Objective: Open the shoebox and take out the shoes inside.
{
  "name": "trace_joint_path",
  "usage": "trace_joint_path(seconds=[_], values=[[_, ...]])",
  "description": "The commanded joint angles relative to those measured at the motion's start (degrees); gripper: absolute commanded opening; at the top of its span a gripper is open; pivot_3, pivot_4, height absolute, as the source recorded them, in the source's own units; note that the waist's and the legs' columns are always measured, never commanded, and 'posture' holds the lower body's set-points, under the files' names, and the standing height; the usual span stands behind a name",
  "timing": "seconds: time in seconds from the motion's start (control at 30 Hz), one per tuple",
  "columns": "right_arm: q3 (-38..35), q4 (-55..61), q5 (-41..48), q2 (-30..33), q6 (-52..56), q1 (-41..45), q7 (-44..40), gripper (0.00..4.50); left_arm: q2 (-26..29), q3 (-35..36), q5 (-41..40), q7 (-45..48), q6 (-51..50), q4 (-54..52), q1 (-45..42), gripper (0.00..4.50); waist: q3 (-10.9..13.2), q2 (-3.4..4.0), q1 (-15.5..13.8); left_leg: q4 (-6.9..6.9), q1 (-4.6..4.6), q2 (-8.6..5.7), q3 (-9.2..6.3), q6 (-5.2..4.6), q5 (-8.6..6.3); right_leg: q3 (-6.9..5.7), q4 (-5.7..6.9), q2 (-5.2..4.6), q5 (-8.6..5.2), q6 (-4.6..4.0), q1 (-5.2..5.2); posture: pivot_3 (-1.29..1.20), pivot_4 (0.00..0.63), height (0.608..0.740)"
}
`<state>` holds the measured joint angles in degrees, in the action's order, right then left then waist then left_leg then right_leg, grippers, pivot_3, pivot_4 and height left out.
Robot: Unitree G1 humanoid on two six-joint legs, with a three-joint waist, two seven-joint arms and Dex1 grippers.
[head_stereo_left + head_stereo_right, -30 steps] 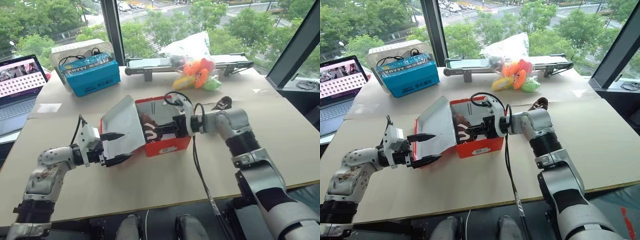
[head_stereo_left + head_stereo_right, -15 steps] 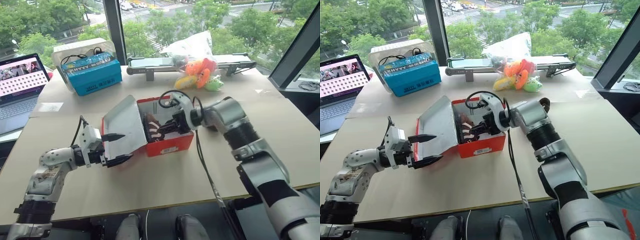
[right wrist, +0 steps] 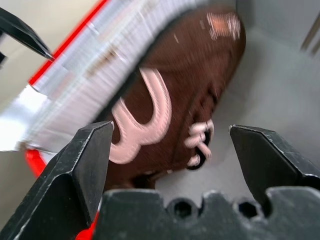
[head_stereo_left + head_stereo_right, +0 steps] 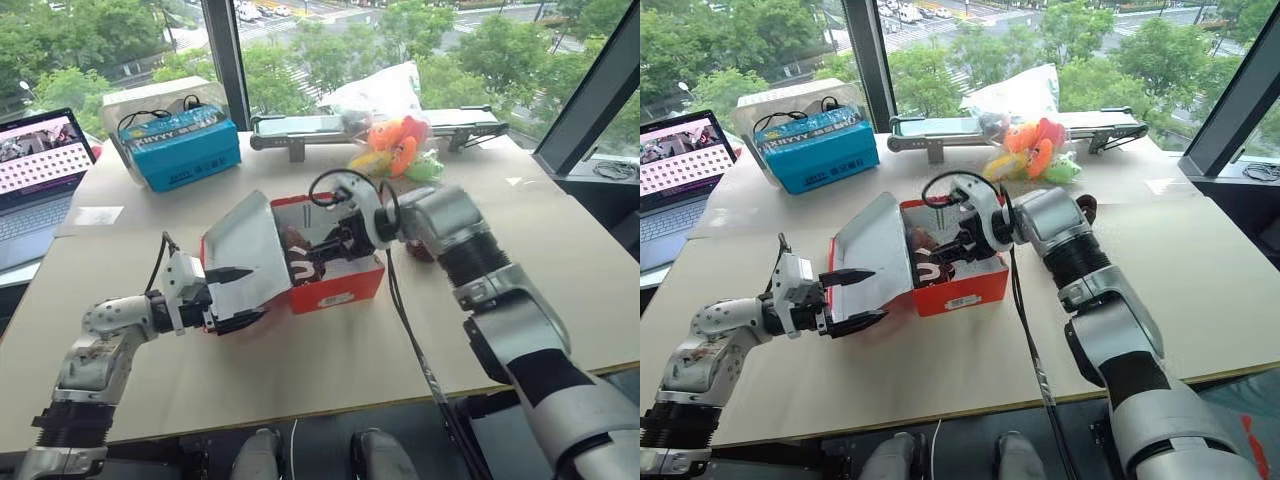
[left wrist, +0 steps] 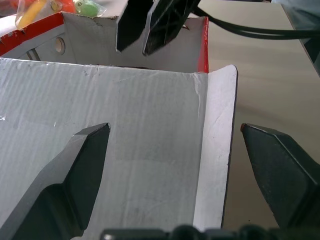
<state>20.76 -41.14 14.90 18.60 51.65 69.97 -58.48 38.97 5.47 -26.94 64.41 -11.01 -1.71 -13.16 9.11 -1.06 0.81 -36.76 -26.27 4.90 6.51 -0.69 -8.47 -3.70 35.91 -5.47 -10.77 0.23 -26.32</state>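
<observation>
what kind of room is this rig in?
Likely an upper-floor office or lab used for demos: a big window looks down on trees and a street, a laptop sits on the table, and a blue carton of cables sits behind it.

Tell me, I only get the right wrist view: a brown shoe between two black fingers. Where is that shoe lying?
Observer: Inside a red shoebox on the table; the right gripper reaches in, open, over the brown shoe.
Visitor: What keeps the box open?
Observer: Its lid stands tilted up, its edge between the left gripper's open fingers.
Visitor: Anything else on the table?
Observer: A blue carton and plush toys sit at the far side.
</observation>
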Motion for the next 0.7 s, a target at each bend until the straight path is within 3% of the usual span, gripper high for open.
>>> trace_joint_path(seconds=[0.03, 0.37, 0.63, 0.7], values=[[-0.55, -7.56, -2.55, -1.8, -5.59, 4.14, -3.82, 4.44, 0.3, 0.54, 0.14, -0.18, 0.79, -1.91, -0.26, 4.5, 0.0, 0.0, 0.03, 0.0, 0.0, 0.0, 0.0, -0.02, 0.01, 0.0, 0.0, 0.0, 0.0, 0.0, 0.0, 0.0, 0.15, 0.74], [-1.46, -22.77, -7.8, -9.27, -9.96, 6.51, -9.46, 4.44, 0.6, 0.29, 0.63, -0.31, 0.98, -2.64, 0.85, 4.5, 0.0, 0.0, 0.48, 0.0, 0.04, 0.02, -0.01, 0.01, 0.01, 0.01, 0.07, 0.03, 0.0, -0.01, 0.01, 0.0, 0.15, 0.74], [-5.77, -28.05, -10.02, -10.82, -11.75, 7.4, -6.86, 4.44, 0.64, 0.52, 0.42, -0.25, 0.57, -2.89, 0.84, 4.5, 0.0, 0.0, 1.06, 0.0, 0.09, 0.03, -0.01, 0.11, -0.05, 0.01, 0.11, 0.05, -0.01, -0.03, 0.03, 0.0, 0.15, 0.74], [-6.91, -28.73, -10.55, -10.93, -12.25, 7.39, -5.59, 3.94, 0.76, 0.47, 0.51, -0.13, 0.61, -2.85, 0.82, 4.5, 0.0, 0.0, 1.31, 0.0, 0.09, 0.03, -0.01, 0.11, -0.04, 0.02, 0.13, 0.05, -0.01, -0.03, 0.03, 0.0, 0.15, 0.74]])
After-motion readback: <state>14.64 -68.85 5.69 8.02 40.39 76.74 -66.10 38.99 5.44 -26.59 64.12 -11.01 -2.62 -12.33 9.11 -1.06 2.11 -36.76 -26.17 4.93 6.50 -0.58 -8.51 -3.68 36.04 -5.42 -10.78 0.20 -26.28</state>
